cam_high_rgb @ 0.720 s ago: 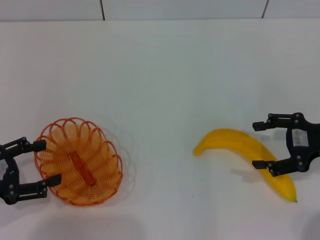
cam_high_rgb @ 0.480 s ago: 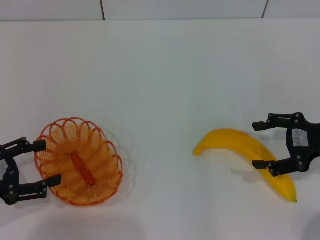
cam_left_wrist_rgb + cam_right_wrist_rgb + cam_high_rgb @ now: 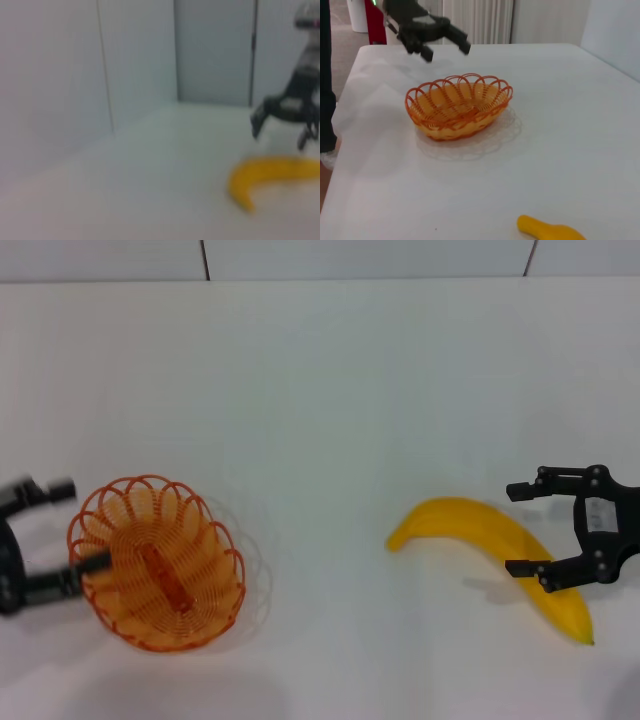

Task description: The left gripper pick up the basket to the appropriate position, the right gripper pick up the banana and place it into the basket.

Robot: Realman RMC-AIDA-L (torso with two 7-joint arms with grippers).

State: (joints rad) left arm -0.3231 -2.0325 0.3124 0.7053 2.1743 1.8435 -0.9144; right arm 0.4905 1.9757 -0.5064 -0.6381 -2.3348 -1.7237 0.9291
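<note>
The orange wire basket sits on the white table at the near left; it also shows in the right wrist view. My left gripper is open at the basket's left rim, one finger over the rim, and blurred. In the right wrist view the left gripper hangs open above the basket's far side. The yellow banana lies at the right, also in the left wrist view; its end shows in the right wrist view. My right gripper is open, one finger above the banana's right part, the other beyond it; the left wrist view shows it too.
The white table runs back to a pale panelled wall. In the right wrist view the table's edge drops off beyond the basket, with a red object and a white bin on the floor.
My left gripper has moved up and away from the table's front edge, now blurred at the basket's left rim. The basket, banana and right gripper have not moved.
</note>
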